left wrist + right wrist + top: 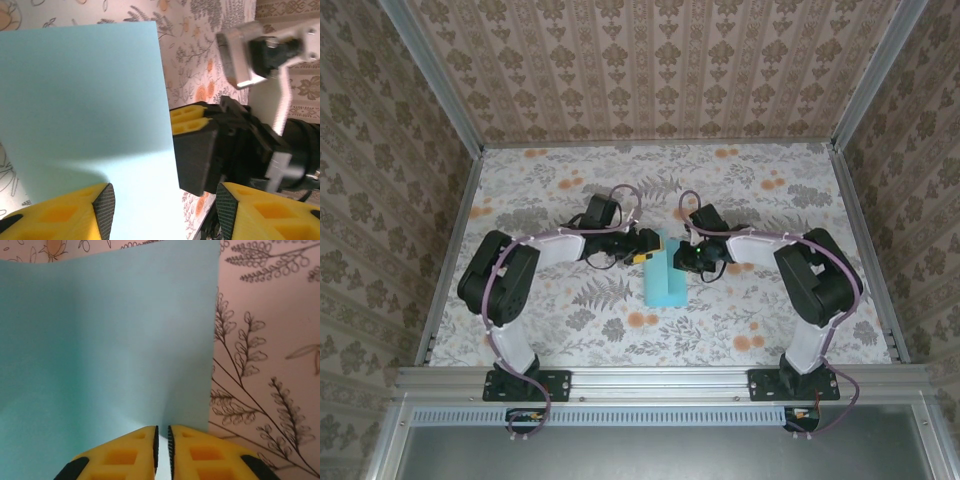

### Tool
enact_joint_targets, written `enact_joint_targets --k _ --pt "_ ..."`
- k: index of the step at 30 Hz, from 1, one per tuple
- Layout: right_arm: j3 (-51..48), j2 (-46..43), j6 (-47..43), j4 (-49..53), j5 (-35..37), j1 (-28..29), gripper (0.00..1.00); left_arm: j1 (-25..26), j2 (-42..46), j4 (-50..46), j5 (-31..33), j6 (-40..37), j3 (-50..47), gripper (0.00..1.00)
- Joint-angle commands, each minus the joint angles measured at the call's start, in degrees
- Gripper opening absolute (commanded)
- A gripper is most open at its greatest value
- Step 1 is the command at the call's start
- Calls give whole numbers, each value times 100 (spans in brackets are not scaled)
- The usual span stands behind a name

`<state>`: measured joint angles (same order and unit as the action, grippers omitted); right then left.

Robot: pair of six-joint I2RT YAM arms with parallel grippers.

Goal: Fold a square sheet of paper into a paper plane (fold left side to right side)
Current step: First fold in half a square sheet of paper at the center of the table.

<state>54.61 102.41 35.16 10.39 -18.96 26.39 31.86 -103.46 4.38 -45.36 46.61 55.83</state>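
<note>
Cyan sheet: the square sheet of paper (665,272) lies bent on the counter (570,190) between the two pincers, showing as a narrow oblong rather than a square.
Left pincer: the left pincer (642,246) stands about half open at the sheet's left side, one fingertip over the paper, holding nothing.
Right pincer: the right pincer (162,440) has its jaws nearly together at the sheet's right edge; I cannot tell whether it is pinching or merely pressing.
Done: the left-to-right fold looks made.
Remaining: no nose or wings yet, so the dart folds seem to lie ahead.

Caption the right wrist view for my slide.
Right gripper, fingers together, at the edge of light blue paper on floral table.
</note>
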Motion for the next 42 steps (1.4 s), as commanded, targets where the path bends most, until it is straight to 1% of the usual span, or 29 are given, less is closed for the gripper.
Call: enact_joint_targets --k 1,5,8,12,14,19,24,26,28,30,33,34,35,40,42 --pt "-199 -485 134 -35 34 -151 19 31 -125 110 -82 94 199 55" --pt "-321 -937 154 -150 -169 -295 27 31 -191 37 -31 60 209 47" --pt "-419 -1121 289 -408 -572 -358 33 31 -225 -6 8 45 212 40" --pt "-534 -1064 712 -1062 -1273 -357 43 48 -236 -47 45 21 228 34" --pt "-590 -966 938 -1358 -1473 -363 46 49 -240 -85 58 10 235 32" --pt "-524 -687 1087 -1436 -1652 -311 48 49 -236 -116 79 6 234 28" --pt "-415 -472 1090 -1322 -1778 -251 47 49 -218 -121 97 2 209 27" --pt "-398 -430 1084 -1325 -1817 -232 45 51 -227 -119 103 1 211 27" --pt "-368 -411 1079 -1315 -1847 -219 39 49 -227 -125 101 4 210 27" --pt "-349 -397 1023 -1259 -1849 -218 29 49 -216 -137 104 -3 213 27" --pt "-281 -365 872 -1013 -1736 -221 7 49 -136 -222 149 -70 209 28" --pt "-264 -358 824 -930 -1668 -222 3 49 -86 -287 179 -115 213 30" --pt "-243 -355 765 -840 -1580 -222 1 49 -20 -396 237 -183 226 33" --pt "-122 -303 479 -317 -1024 -215 1 22 403 -1204 697 -633 215 48" --pt "-92 -240 423 -221 -880 -220 2 25 501 -1530 810 -788 218 51"
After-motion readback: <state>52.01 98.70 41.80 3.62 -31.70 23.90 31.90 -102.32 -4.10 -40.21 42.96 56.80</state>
